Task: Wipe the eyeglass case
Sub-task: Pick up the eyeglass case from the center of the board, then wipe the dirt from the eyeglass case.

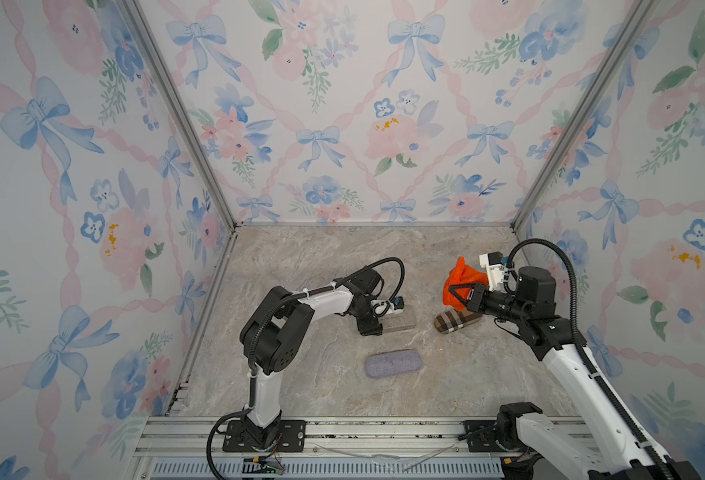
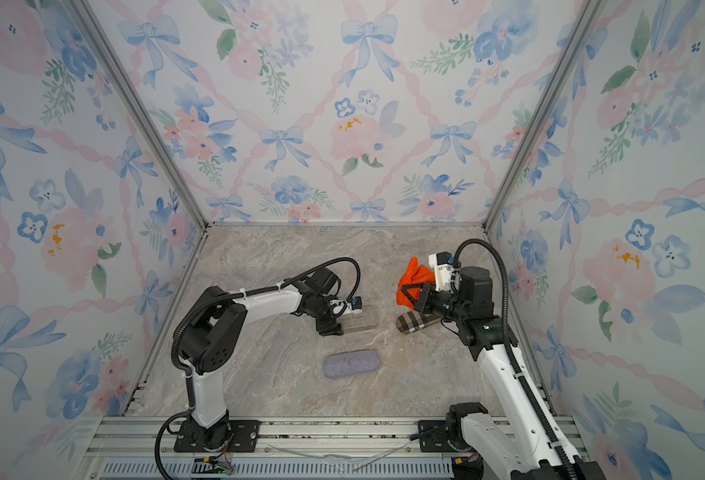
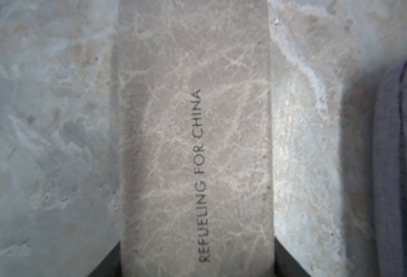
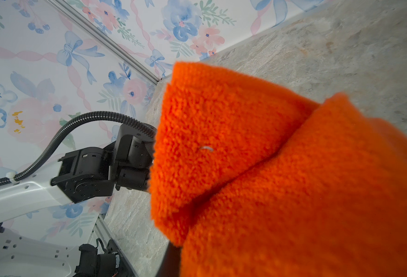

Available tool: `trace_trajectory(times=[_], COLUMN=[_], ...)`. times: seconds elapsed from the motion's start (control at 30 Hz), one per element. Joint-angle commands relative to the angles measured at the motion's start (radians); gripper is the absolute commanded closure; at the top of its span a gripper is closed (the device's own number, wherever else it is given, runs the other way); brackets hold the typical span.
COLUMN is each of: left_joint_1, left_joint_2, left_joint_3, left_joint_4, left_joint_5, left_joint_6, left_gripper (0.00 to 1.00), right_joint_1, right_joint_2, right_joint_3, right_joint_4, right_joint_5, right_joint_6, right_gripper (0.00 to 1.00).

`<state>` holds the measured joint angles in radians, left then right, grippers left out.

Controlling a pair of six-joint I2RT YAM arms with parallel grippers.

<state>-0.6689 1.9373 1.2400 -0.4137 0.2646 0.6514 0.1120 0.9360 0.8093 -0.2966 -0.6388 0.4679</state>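
Both top views, left hand (image 1: 370, 328): lowered over the marble eyeglass case (image 1: 403, 322) on the worktop (image 1: 301, 270).
Both top views, right hand (image 1: 459, 292): clamped on the orange cloth (image 1: 463, 272), near a plaid case (image 1: 457, 321).
Left wrist, fingers (image 3: 110, 266): set at both long case edges; grip cannot be told.
Right wrist, cloth: seen close up.

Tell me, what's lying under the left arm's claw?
A marble-patterned eyeglass case printed REFUELING FOR CHINA lies on the table between the jaws of the left gripper. In both top views the gripper covers one end.
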Motion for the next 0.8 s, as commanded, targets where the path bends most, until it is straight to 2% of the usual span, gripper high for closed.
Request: trace_trajectory(times=[0.0,0.1,0.3,0.43,0.57,0.77], left_joint_1=[-0.027,-0.039,-0.091,-0.110,-0.127,-0.174], left_joint_2=[-0.075,-0.137,-0.253,-0.340,-0.416,-0.477], left_joint_3=[-0.002,-0.009,-0.041,-0.101,-0.164,-0.208], left_joint_4=[0.047,0.095,0.137,0.198,0.259,0.283], left_joint_5=[-0.053,-0.081,-0.196,-0.217,-0.217,-0.283], left_joint_6=[-0.073,-0.141,-0.201,-0.246,-0.276,-0.280], left_gripper=[0.65,0.67,0.68,0.70,0.70,0.71], right_joint_1=[-0.001,0.013,0.049,0.095,0.200,0.346], right_joint_2=[0.006,-0.006,-0.022,-0.013,0.025,0.121], right_joint_3=[0.036,0.070,0.148,0.204,0.286,0.303], right_joint_4=[-0.062,-0.131,-0.269,-0.288,-0.315,-0.217], right_joint_5=[-0.003,0.011,0.027,-0.041,-0.045,-0.028], right_joint_6=[0.002,-0.022,-0.047,-0.008,0.017,0.065], right_gripper=[1.00,1.00,1.00,1.00,1.00,1.00])
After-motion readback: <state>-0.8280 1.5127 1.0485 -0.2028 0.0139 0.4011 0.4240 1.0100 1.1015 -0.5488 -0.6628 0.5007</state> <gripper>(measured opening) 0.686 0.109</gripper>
